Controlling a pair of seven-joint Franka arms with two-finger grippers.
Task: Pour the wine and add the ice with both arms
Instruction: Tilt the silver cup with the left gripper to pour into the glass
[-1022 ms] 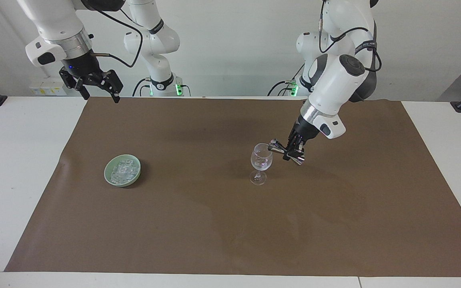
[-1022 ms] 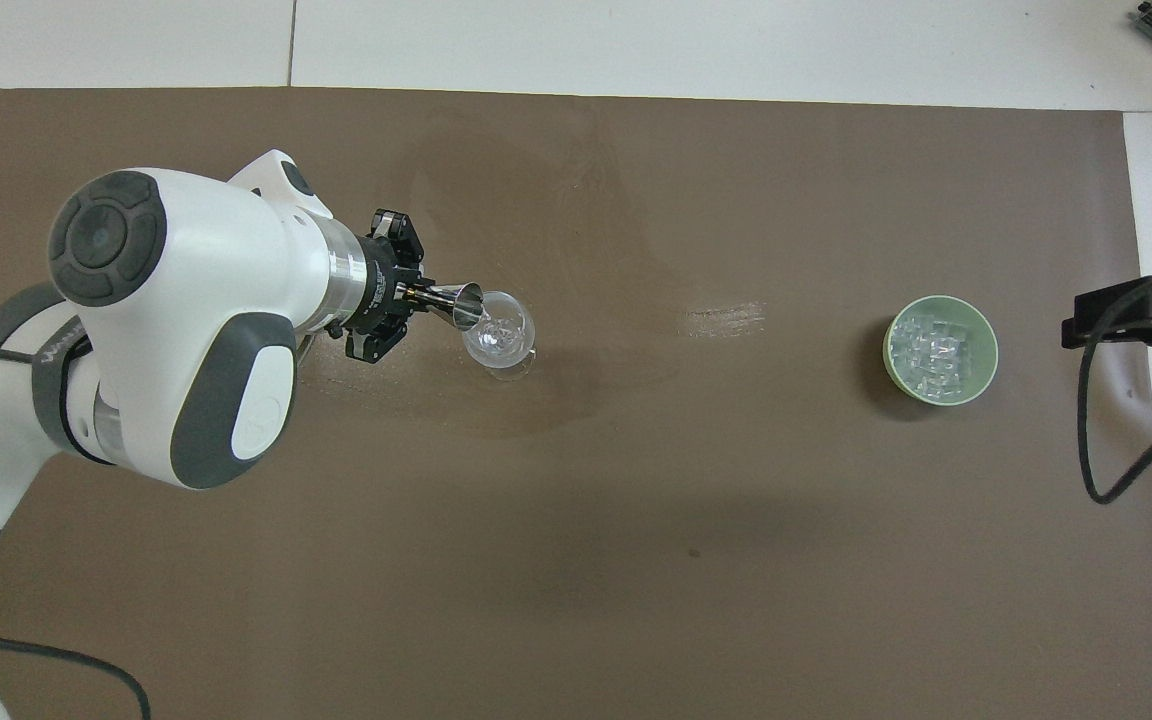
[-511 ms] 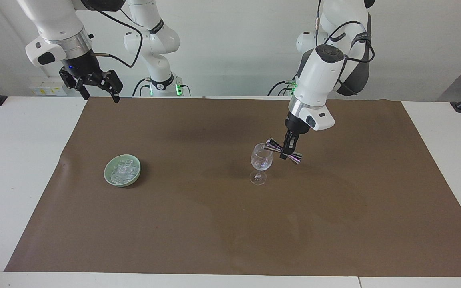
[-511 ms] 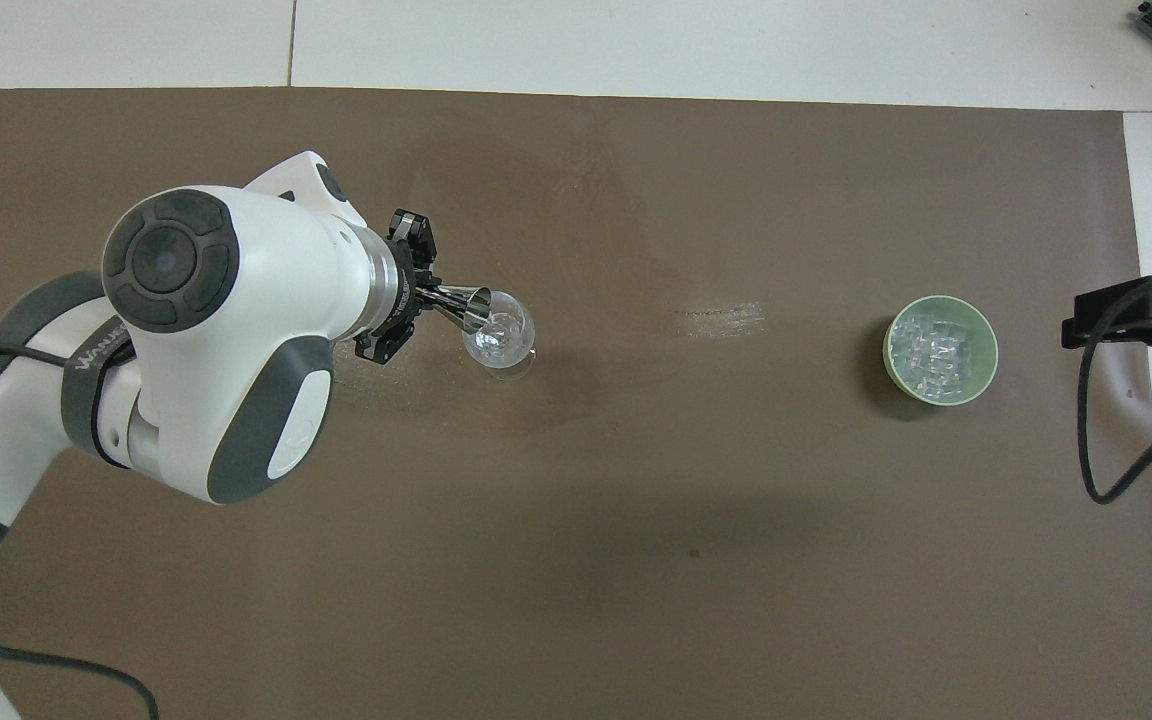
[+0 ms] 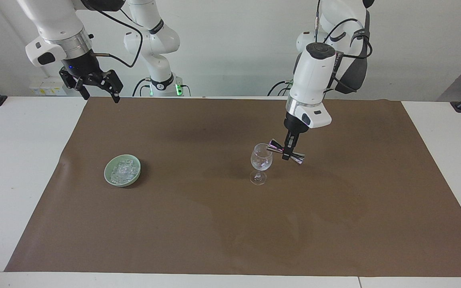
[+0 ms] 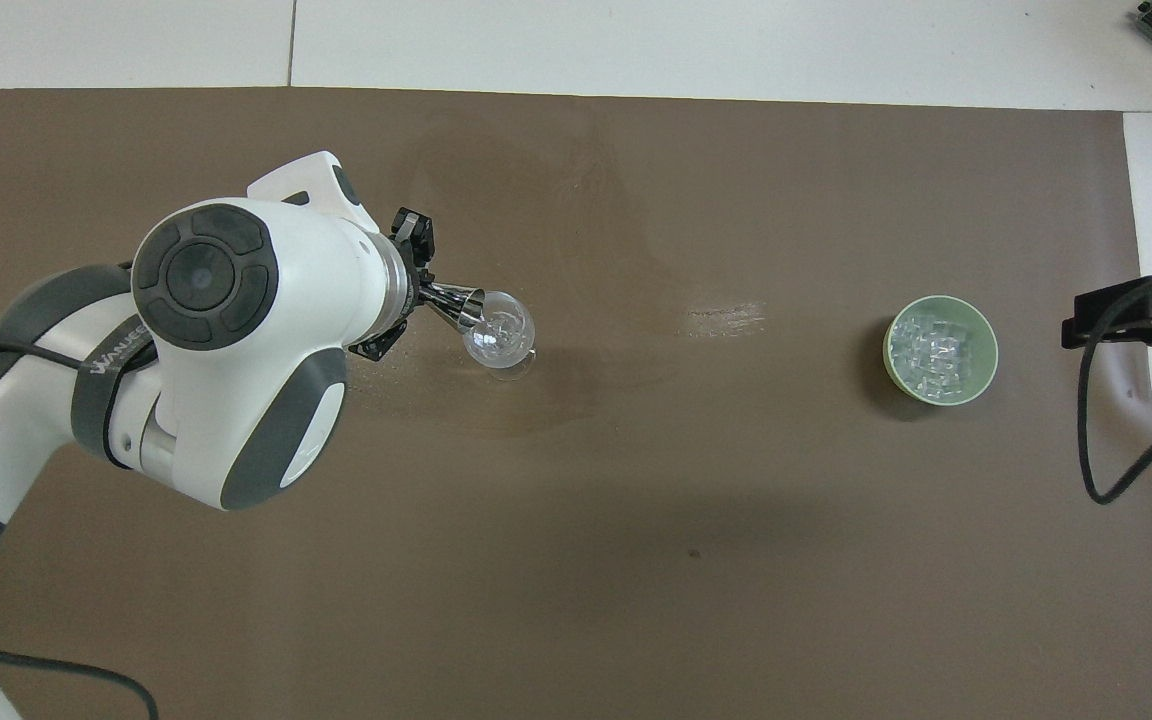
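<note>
A clear stemmed wine glass [image 5: 261, 162] [image 6: 499, 332] stands on the brown mat. My left gripper [image 5: 287, 154] [image 6: 414, 303] is shut on the waist of a shiny metal jigger [image 5: 285, 151] [image 6: 459, 305], which lies tipped on its side with one mouth at the glass's rim. No wine shows as a coloured liquid. The ice [image 5: 122, 170] [image 6: 938, 349] lies heaped in a pale green bowl [image 5: 108, 179] [image 6: 889, 345] toward the right arm's end of the table. My right gripper [image 5: 98, 90] hangs open in the air above the mat's edge at its end of the table; only its dark tip [image 6: 1136, 318] shows from overhead.
The brown mat [image 5: 230, 224] covers most of the white table [image 5: 14, 160]. A faint wet streak [image 6: 721, 318] marks the mat between glass and bowl. A black cable [image 6: 1096, 420] hangs from the right arm over the mat's edge.
The left arm's wrist has turned a little above the jigger, which stays tipped at the glass's rim. The right arm has not moved.
</note>
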